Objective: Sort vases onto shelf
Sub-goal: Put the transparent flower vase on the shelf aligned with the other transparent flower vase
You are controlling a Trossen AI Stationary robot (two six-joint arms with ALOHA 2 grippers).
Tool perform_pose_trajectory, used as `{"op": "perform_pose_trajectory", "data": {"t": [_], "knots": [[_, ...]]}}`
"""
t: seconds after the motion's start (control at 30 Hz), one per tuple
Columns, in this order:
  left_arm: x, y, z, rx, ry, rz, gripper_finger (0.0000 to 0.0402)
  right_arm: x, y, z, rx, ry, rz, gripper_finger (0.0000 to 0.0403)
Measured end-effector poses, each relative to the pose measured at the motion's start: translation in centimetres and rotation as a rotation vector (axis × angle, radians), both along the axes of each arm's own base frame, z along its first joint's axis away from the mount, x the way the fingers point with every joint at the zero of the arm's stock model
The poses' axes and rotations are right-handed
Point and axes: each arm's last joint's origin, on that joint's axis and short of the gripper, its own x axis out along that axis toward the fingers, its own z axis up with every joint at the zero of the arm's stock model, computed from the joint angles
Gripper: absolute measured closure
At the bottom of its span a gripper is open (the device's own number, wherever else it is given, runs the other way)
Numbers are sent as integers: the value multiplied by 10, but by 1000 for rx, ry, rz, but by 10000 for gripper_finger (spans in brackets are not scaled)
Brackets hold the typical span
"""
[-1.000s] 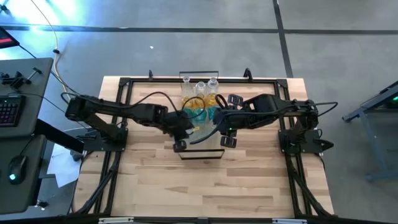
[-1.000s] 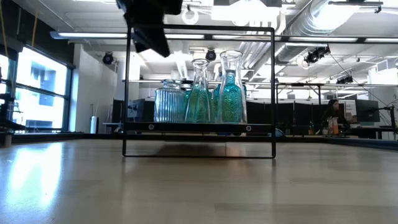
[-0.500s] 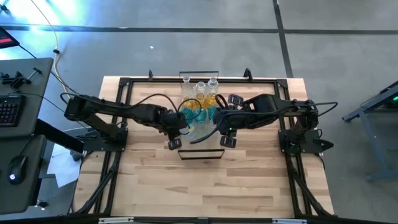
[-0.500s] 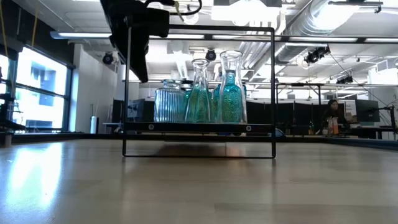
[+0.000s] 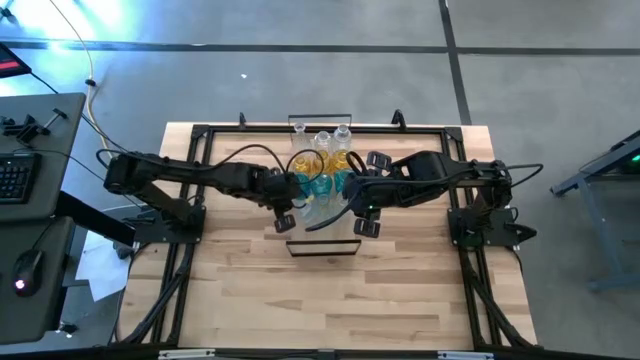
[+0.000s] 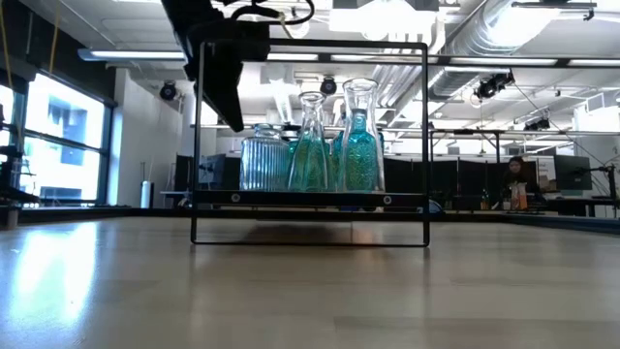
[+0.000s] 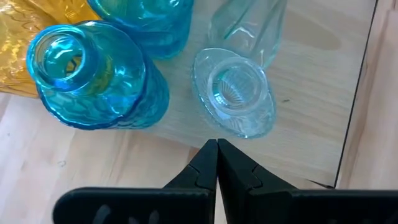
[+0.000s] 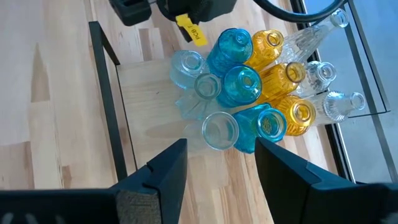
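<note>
Wooden shelf (image 8: 149,118) carries clustered clear, teal and amber vases (image 8: 249,99)

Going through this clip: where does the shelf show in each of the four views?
High view: shelf at table centre, between the two arms.
Low view: mid-picture, seen edge-on inside its black frame.
Left wrist view: pale board under the vases, just beyond the fingertips.
Right wrist view: pale board beyond the fingers, black rod alongside.
Shared landmark: the teal vases standing on it.

Wooden table (image 5: 400,290), black-framed shelf (image 8: 146,118) on it, glass vases (image 8: 249,87) clustered on shelf
</note>
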Motion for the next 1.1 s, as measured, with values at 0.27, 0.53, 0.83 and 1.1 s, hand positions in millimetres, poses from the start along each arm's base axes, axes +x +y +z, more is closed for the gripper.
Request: {"op": "perform_pose_trajectory", "data": {"t": [0.27, 0.53, 0.83, 1.1], "knots": [[0, 2, 0, -11, 3, -5, 401, 0, 0, 0, 2, -1, -4, 233], [0, 3, -1, -42, 8, -19, 401, 0, 0, 0, -7, 4, 13, 233], [2, 7, -4, -50, 18, -11, 401, 0, 0, 0, -14, 2, 10, 233], [5, 7, -8, -70, 24, -21, 402, 0, 0, 0, -12, 1, 6, 233]]}}
